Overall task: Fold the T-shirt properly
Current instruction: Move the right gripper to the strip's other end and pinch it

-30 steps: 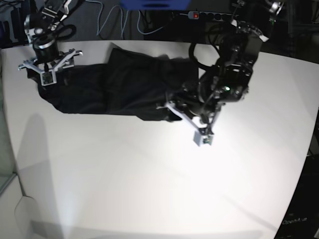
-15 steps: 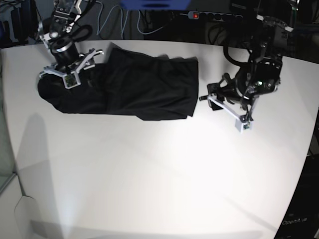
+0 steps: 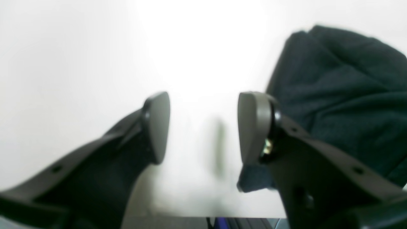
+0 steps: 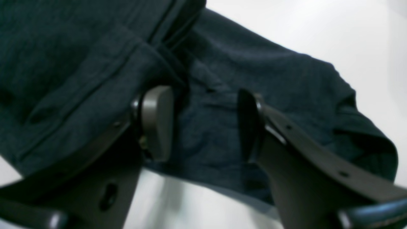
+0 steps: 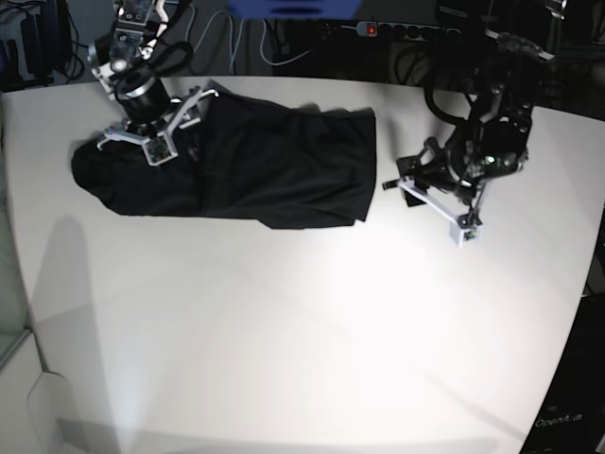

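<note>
The black T-shirt [image 5: 255,161] lies folded into a long band across the back left of the white table [image 5: 284,331]. My right gripper [image 5: 151,128] hangs over the band's left part. In the right wrist view the right gripper [image 4: 205,125] is open, with dark fabric [image 4: 222,70] and a seam under its jaws. My left gripper [image 5: 435,189] is to the right of the shirt's right edge. The left wrist view shows the left gripper [image 3: 203,127] open over bare table, with the T-shirt [image 3: 343,95] beside its right finger.
A power strip [image 5: 388,30] with a red light and loose cables [image 5: 217,38] lie behind the table's back edge. The table's curved right edge [image 5: 581,312] runs close to my left arm.
My left arm has pulled off the shirt's right end to bare table. The right arm has moved right, further over the shirt's left part, and its jaws have narrowed a little.
</note>
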